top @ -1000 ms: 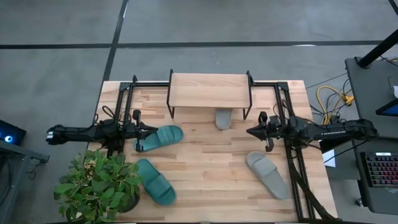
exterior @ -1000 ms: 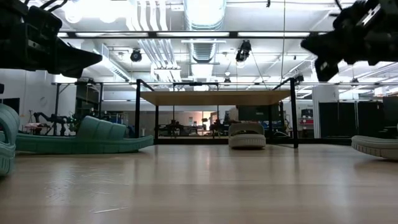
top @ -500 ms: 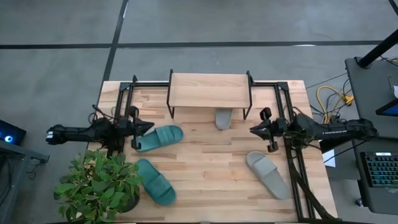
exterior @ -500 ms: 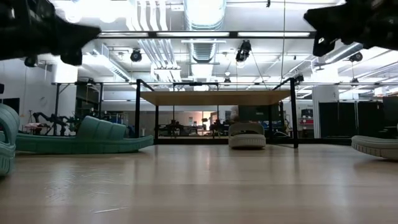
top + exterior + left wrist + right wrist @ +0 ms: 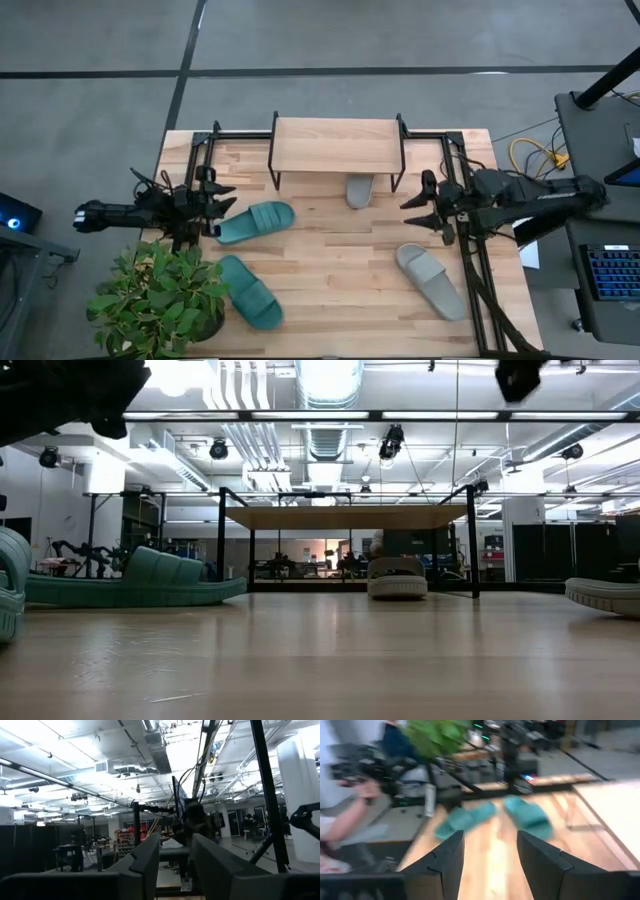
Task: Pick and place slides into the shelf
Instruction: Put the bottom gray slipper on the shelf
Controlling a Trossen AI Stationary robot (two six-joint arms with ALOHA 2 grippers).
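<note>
Both tools have gone from pressed together to spread and empty: the left tool [image 5: 222, 198] hangs beside the heel of one teal green rubber slide [image 5: 256, 221], the right tool [image 5: 413, 211] above the wooden worktop [image 5: 330, 255] near the shelf's right legs. The slides have not moved: a light grey rubber slide [image 5: 359, 189] sits under the low wooden-topped, black-legged shelf [image 5: 336, 144], another grey slide [image 5: 430, 280] and the second teal slide [image 5: 249, 291] lie on the worktop's near half.

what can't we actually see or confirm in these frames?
- Grey slide under the shelf: high view shows only its end; the board hides the rest.
- Right gripper: low view cuts it off at the top edge.
- Left gripper: low view shows only a dark mass at the corner.
- Teal slides: smeared in the right wrist view.
- Front teal slide: plant overlaps its end.
</note>
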